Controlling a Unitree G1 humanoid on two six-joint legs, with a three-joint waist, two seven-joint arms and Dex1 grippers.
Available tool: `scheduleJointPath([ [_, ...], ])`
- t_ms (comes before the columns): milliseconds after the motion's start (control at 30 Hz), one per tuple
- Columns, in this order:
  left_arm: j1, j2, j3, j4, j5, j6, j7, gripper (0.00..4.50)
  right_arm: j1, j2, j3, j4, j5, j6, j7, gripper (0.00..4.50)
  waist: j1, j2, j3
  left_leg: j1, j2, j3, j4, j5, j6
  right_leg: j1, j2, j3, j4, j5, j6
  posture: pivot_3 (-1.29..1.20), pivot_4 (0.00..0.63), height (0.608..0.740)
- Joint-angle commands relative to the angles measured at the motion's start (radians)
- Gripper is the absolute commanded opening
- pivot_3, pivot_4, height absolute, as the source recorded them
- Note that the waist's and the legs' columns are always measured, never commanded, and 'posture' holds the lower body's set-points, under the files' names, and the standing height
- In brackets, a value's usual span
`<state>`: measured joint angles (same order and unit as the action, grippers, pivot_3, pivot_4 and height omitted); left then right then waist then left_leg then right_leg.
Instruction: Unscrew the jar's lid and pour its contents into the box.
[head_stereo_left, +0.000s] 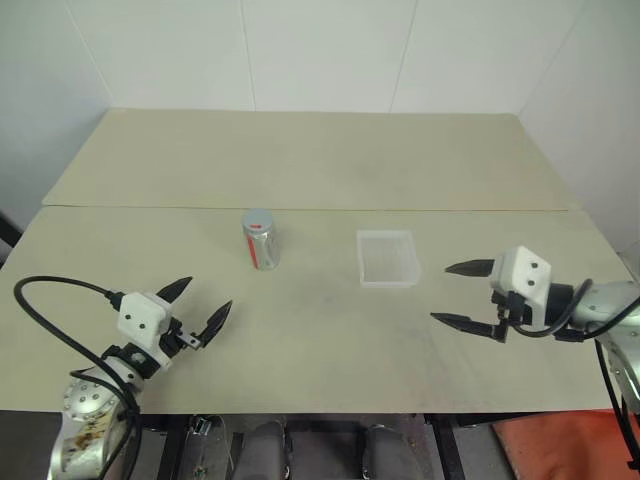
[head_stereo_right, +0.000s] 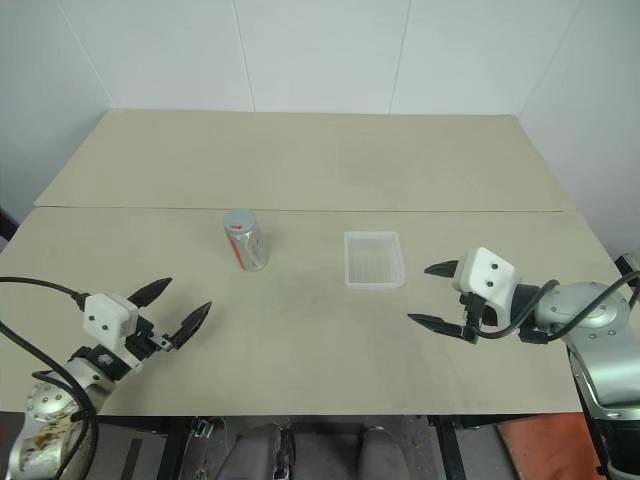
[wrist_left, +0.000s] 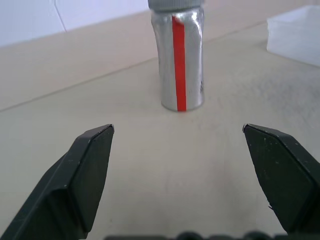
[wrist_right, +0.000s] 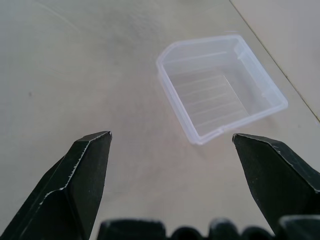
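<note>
From my head cameras, the jar (head_stereo_left: 260, 240) stands upright on the pale desk (head_stereo_left: 310, 170), its lid (head_stereo_left: 258, 220) screwed on top. The box (head_stereo_left: 387, 257) sits on the desk to the jar's right, apart from it. My left gripper (head_stereo_left: 198, 304) hangs near the front left of the desk, well short of the jar, jaws spread wide with nothing between them. My right gripper (head_stereo_left: 463, 293) hovers right of the box, not touching it, spread just as wide and holding nothing.

In my left wrist view, my two black fingers (wrist_left: 87, 170) stand far apart, and the jar (wrist_left: 179, 60) rises beyond them, a red stripe down its silver side.

In my right wrist view, my fingers (wrist_right: 82, 170) are parted wide, and the clear box (wrist_right: 220, 95) lies ahead of them on the desk, looking bare inside.
</note>
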<state>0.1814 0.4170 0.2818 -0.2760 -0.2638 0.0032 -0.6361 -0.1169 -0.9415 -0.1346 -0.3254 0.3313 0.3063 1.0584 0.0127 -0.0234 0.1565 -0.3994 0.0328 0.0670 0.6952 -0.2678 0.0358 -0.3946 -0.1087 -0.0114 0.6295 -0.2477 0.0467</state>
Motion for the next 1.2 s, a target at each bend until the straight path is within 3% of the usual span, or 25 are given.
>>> scheduleJointPath([
  [33,-0.074,-0.039,-0.033,0.067,0.043,-0.120,0.045,4.44,-0.035,0.011,0.013,-0.037,-0.003,0.014,-0.027,4.50,0.001,0.000,0.000,0.001,0.000,0.000,0.000,0.000,0.000,0.001,0.000,0.000,0.000,0.000,0.000,0.00,0.150,0.740],
  [567,-0.345,-0.098,-0.153,0.415,0.077,-0.244,0.047,4.44,-0.008,0.044,0.012,-0.141,0.007,0.073,-0.109,4.50,0.000,0.000,0.000,0.000,0.000,0.000,0.000,0.000,0.000,0.001,0.000,-0.001,0.000,0.000,0.000,0.00,0.150,0.740],
  [1200,-0.516,-0.166,-0.186,0.647,0.085,-0.308,0.089,4.44,-0.019,0.028,0.009,-0.164,0.008,0.087,-0.121,4.50,0.000,0.000,0.000,0.000,-0.001,0.000,0.000,0.000,0.000,0.001,0.000,-0.002,-0.001,0.000,0.001,0.00,0.150,0.740],
])
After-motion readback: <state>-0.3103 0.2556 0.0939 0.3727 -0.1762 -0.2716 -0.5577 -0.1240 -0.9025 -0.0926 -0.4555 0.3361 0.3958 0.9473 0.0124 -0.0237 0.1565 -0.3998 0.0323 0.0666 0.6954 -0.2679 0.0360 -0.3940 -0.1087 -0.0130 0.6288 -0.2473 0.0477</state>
